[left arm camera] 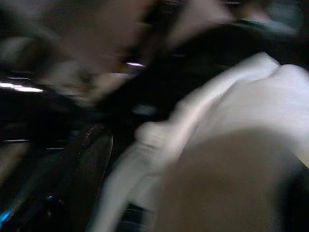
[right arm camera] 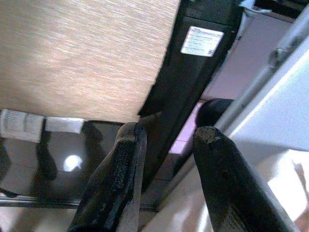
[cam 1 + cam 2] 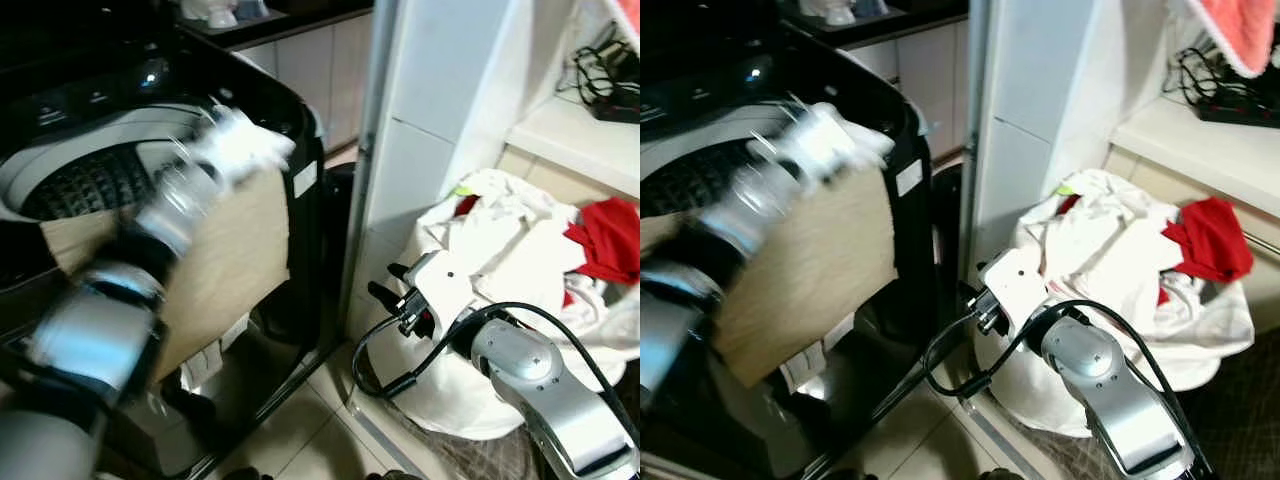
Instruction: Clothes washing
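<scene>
A black top-loading washing machine (image 3: pixel 300 130) stands open on the left, its drum (image 3: pixel 90 180) showing. A beige sheet of cardboard covers the machine's front. My left gripper (image 3: pixel 232 140), blurred by motion, is raised over the rim with a white garment (image 3: pixel 250 148) bunched around its tip; the same garment (image 1: pixel 251 106) is close and blurred in the left wrist view. My right gripper (image 3: pixel 385 280) is low beside the white laundry basket (image 3: pixel 440 390), open, with nothing between its fingers (image 2: pixel 123 159). The basket holds white clothes (image 3: pixel 500 235) and a red garment (image 3: pixel 605 240).
A white wall corner (image 3: pixel 420 120) rises between the washer and the basket. At the right, a shelf (image 3: pixel 570 130) carries black cables (image 3: pixel 605 85). A pink towel (image 3: pixel 1240 30) hangs above it. Pale floor tiles (image 3: pixel 300 420) lie in front of the washer.
</scene>
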Controlling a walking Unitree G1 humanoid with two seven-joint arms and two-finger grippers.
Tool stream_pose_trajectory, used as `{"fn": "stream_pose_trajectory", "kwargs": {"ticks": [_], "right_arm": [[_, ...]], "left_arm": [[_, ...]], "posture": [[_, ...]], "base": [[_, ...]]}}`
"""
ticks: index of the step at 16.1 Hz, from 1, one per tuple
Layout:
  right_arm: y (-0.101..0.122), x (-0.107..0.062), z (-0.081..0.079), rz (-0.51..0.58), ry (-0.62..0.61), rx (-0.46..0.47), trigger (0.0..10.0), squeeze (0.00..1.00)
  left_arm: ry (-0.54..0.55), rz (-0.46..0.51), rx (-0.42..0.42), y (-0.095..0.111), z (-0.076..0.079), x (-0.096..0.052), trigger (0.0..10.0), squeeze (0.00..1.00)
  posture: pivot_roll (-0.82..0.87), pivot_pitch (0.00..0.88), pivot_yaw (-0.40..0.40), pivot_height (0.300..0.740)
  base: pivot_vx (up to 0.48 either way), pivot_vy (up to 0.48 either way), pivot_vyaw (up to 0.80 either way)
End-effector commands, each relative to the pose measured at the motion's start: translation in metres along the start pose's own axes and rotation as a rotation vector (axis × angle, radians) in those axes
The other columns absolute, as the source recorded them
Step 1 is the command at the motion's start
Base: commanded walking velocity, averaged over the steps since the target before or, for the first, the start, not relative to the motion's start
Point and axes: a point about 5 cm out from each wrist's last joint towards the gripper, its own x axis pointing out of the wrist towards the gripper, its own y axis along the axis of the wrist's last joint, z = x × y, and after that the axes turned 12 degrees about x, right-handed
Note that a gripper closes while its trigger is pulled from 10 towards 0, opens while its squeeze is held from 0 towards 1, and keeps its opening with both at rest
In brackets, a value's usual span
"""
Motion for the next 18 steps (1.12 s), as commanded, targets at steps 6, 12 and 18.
{"fn": "stream_pose_trajectory", "kwargs": {"ticks": [6, 12, 18], "right_arm": [[-0.001, 0.002, -0.001, 0.012, -0.003, -0.02, 10.0, 0.0], [0.014, 0.0, 0.013, 0.139, -0.235, 0.143, 10.0, 0.0], [0.022, -0.008, 0.039, 0.269, -0.559, 0.292, 10.0, 0.0]], "left_arm": [[0.334, -0.096, -0.096, -0.019, -0.083, -0.007, 10.0, 0.0], [-0.118, 0.107, -0.917, -0.003, 0.02, -0.011, 10.0, 0.0], [-0.092, 0.079, -0.964, -0.001, 0.062, -0.063, 10.0, 0.0]], "posture": [[-0.11, 0.0, 0.041, 0.74], [-0.12, 0.0, 0.052, 0.74], [-0.12, 0.0, 0.036, 0.74]], "base": [[0.0, 0.0, 0.0], [0.0, 0.0, 0.0], [0.0, 0.0, 0.0]]}}
